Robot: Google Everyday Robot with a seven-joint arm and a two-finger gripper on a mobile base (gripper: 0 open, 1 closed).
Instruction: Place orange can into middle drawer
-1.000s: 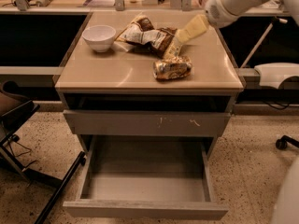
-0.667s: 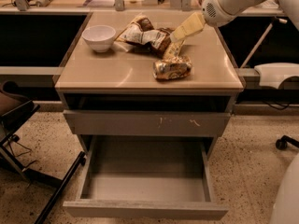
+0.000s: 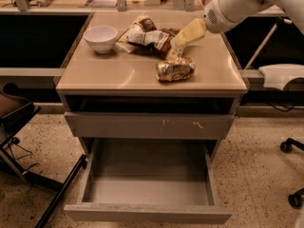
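Camera view, one frame, cabinet seen from the front and above.

1. Gripper (image 3: 175, 51): pale yellow, on a white arm (image 3: 237, 4) that enters from the upper right. It slants down and to the left over the back right part of the cabinet top (image 3: 114, 75). Its tip lies just behind the orange can, in front of the snack bags. How wide it stands cannot be made out, but it does not touch the can. Nothing is lifted in it.

2. Orange can (image 3: 175, 69): small, shiny gold-orange metal with pale whitish patterning. It lies on its side on the cabinet top, right of centre and near the front edge. Its long axis runs roughly left to right.

3. Middle drawer (image 3: 149, 213): wide, shallow and grey, with a plain front panel. It is pulled fully out at the bottom of the cabinet, and its grey floor is exposed. The can is well apart from it, on the top above.

4. Scratched drawer front (image 3: 152, 126): grey with small white marks, shut, above the open drawer.

5. White bowl (image 3: 100, 37): upright, back left of the top.

6. Snack bags (image 3: 145, 33): crinkled brown and white, back centre, between the bowl and the gripper.
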